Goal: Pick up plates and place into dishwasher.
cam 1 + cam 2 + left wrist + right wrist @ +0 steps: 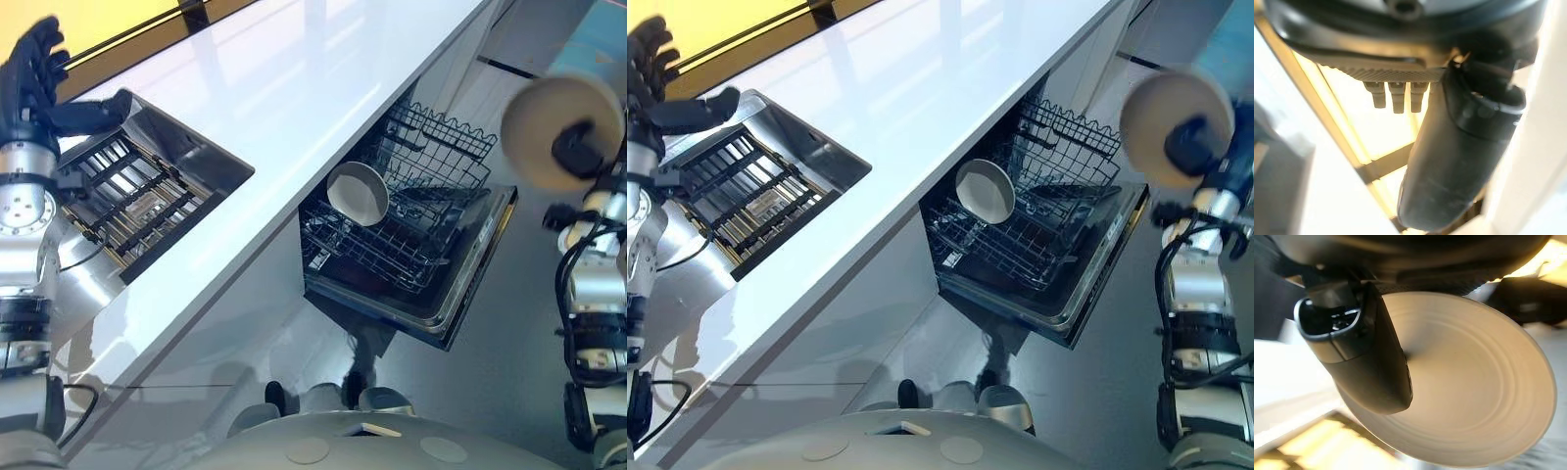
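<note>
My right hand [580, 147] holds a cream plate [554, 122] up in the air at the right, above and to the right of the open dishwasher [470, 284]. In the right wrist view the thumb [1359, 357] presses on the plate's ridged face [1474, 391]. A white plate [359, 192] stands on edge in the dishwasher's lower rack [392, 250]. My left hand [39, 83] hovers open at the far left, over the sink [147, 191] with its dark drying rack [122, 201].
A long white countertop [294, 88] runs diagonally between the sink and the dishwasher. The dishwasher door [480, 264] lies folded down over the grey floor. A yellow surface [108, 20] lies beyond the counter's far edge.
</note>
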Robot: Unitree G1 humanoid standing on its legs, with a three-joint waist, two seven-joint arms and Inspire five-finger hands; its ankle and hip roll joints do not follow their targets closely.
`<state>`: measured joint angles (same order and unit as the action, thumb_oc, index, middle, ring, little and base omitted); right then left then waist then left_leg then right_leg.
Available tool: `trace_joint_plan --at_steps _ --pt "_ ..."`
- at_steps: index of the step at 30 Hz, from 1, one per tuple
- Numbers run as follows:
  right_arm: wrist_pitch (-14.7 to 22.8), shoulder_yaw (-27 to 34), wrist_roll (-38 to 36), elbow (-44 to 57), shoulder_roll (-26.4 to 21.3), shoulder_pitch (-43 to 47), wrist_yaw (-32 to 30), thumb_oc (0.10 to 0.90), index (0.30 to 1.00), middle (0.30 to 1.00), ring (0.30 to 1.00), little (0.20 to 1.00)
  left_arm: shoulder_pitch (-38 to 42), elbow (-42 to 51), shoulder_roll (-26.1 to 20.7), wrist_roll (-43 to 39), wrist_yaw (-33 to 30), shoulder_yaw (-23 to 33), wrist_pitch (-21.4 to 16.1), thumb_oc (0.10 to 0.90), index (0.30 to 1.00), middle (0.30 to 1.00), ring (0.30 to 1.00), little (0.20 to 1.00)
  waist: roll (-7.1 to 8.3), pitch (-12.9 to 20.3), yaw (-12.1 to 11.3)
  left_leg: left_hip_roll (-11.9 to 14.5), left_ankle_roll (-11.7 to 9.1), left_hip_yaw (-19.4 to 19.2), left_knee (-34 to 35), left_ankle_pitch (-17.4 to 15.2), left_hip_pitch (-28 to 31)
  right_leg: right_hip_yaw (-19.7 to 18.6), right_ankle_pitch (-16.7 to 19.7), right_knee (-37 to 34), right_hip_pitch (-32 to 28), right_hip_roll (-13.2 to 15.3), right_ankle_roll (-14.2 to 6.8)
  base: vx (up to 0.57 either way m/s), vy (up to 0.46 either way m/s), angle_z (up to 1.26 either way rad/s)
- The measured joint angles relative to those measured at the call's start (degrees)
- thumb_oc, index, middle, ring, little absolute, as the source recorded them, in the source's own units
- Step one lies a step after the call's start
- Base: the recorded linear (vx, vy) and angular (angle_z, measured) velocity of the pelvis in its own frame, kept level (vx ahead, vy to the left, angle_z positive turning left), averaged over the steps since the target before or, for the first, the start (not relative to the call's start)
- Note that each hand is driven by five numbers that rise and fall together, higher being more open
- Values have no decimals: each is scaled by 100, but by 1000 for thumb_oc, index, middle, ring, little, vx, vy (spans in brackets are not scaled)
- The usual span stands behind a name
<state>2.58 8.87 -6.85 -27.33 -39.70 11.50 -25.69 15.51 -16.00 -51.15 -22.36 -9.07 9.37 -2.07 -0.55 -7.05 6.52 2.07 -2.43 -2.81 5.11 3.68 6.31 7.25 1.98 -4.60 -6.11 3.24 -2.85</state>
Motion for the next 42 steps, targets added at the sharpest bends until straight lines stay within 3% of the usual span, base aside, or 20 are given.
trace_joint_plan --at_steps 6,11,14,20,26,31,41,42 --pt "43 -312 -52 -636 114 -593 353 100 300 300 300 200 -469 -584 -7 -9 52 269 -4 800 900 900 900 900 -61 -18 -8 2 0 19 0 -1 -5 9 0 -1 -1 0 0 97 -30 0" --pt "512 -648 -41 -617 316 -608 402 100 300 300 300 200 -735 -597 84 -9 66 289 -59 800 900 900 900 900 -60 -20 -56 -3 2 110 0 1 -15 80 -2 -8 -24 2 -1 77 -10 7" --pt "694 -825 129 -514 397 -598 403 100 300 300 300 200 -870 -504 262 0 70 297 -72 800 900 900 900 900 -62 -57 -195 -6 -2 177 -3 34 -101 151 -2 -28 -8 2 1 39 -10 17" --pt "716 -1180 381 -353 409 -464 413 100 300 300 300 200 -915 -493 384 1 69 296 -58 800 900 900 900 900 -15 -245 -397 -13 -12 391 -4 106 -221 281 -3 -42 -15 0 1 16 -17 21" --pt "472 -1764 656 -364 484 -149 810 100 300 300 300 200 -912 -388 388 -1 126 294 22 800 900 900 900 900 76 -353 -603 -18 -20 514 -5 150 -290 297 -4 -49 -18 -3 0 40 -23 11" --pt "193 -2267 945 -468 575 -79 1171 100 300 300 300 200 -829 -139 387 0 228 282 195 800 900 900 900 900 160 -412 -644 -22 -34 628 -5 195 -312 303 -5 -51 -59 -8 -1 47 -22 12" --pt "-247 -2331 1252 -768 627 -2 1262 100 300 300 300 200 -514 -95 386 0 396 154 452 800 900 900 900 900 186 -432 -638 -16 -61 778 -3 261 -313 299 -22 -53 -156 -34 -21 8 -16 8" --pt "-296 -2331 1237 -768 627 -3 1263 207 392 392 392 307 -502 -94 386 0 396 154 466 800 900 900 900 900 187 -433 -636 -14 -62 778 -3 265 -318 299 -22 -53 -156 -36 -21 -2 -9 4"
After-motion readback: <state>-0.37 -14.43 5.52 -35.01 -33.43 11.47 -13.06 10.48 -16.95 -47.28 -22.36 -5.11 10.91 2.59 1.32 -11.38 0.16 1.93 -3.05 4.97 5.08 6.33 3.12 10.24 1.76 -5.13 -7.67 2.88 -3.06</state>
